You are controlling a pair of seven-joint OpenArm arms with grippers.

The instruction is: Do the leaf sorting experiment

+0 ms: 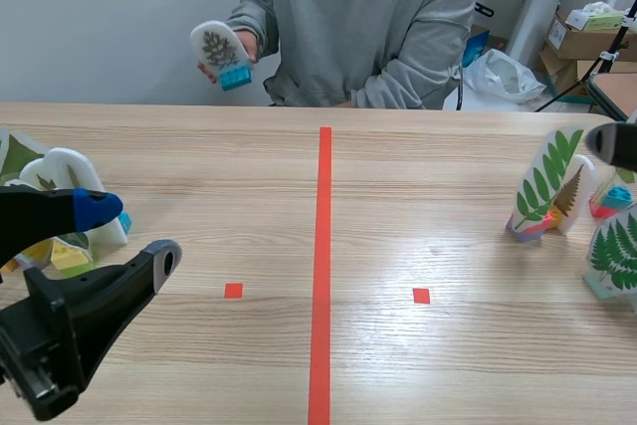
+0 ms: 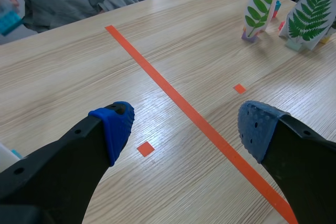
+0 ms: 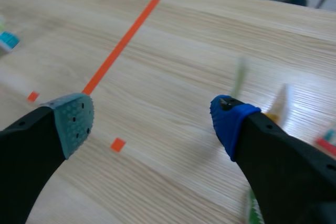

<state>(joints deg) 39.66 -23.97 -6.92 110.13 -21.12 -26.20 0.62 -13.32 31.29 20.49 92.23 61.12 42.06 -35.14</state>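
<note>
Leaf cards (image 1: pixel 542 181) stand at both bench (image 1: pixel 398 216) ends
Left pincer (image 2: pixel 185 127) and right pincer (image 3: pixel 152 121) both gape, gripping nothing.

On your wood-grain tabletop (image 1: pixel 428 206) note upright left leaf cards (image 1: pixel 62 171) and right leaf cards (image 1: pixel 545 181), standing well apart.

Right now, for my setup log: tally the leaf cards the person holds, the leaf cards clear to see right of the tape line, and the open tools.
Held leaf card: 1
Leaf cards in clear view on the right: 3
Open tools, left tool and right tool: 2
Total: 6
</note>
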